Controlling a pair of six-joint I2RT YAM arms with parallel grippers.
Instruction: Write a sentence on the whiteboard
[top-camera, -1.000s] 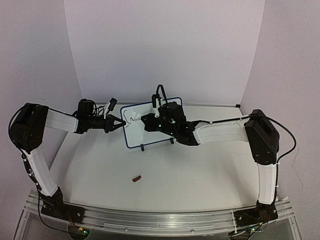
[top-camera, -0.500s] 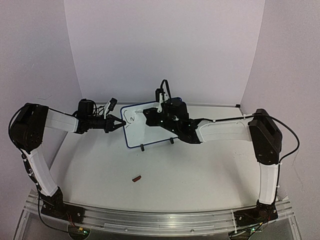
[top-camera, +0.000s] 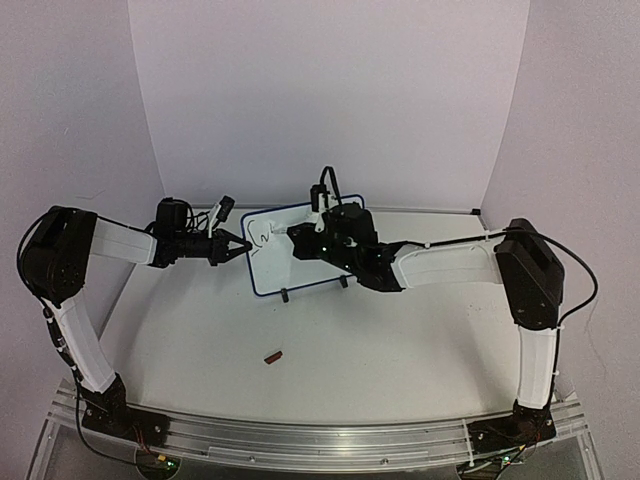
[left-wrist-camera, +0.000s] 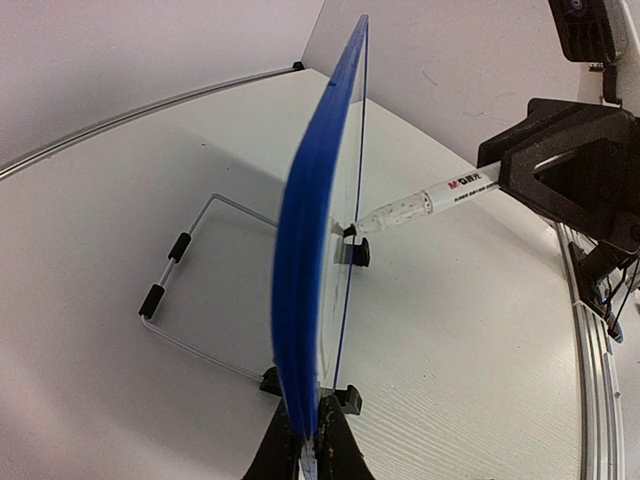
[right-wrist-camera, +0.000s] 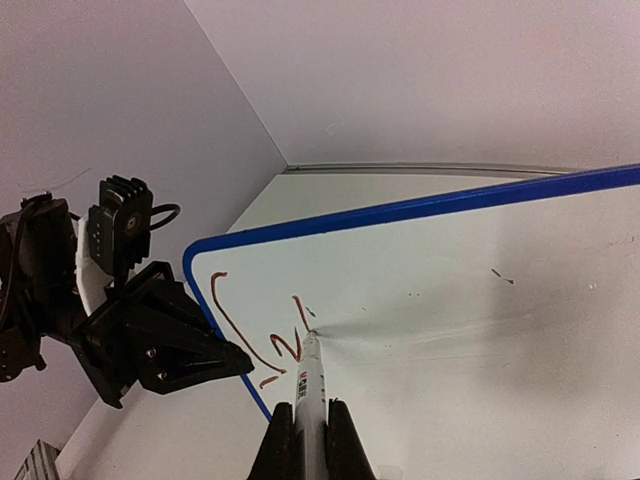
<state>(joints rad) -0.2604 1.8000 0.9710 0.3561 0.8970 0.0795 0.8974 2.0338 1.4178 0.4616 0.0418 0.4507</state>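
White-shelled left arm (top-camera: 120, 243), entry one: I see it reaching in from the left side of the table (top-camera: 400, 350).

Left gripper (left-wrist-camera: 312, 455): jaws pressed together on the left edge of the whiteboard (right-wrist-camera: 480, 270), one finger on each face of the blue frame.

Whiteboard: stands upright towards the back of the table, a little left of centre, on two black feet (left-wrist-camera: 346, 400). A wire stand (left-wrist-camera: 185, 290) with black sleeves rests on the table against its rear side.

Small dark reddish object (top-camera: 272, 355): lies on the table in front of the board, well apart from it. I cannot tell what it is.

Sentence (right-wrist-camera: 250, 335): only a few dark reddish strokes, in the board's upper left corner beside the frame. I cannot read them as letters.

Marker (right-wrist-camera: 310, 385): white barrel with printed lettering, its tip touching the board face just right of the strokes.

Right gripper (right-wrist-camera: 308, 445): both fingers clamped on the marker barrel, close behind the print.

Right arm (top-camera: 445, 265): stretches across from the right side, wrist in front of the board's right half.
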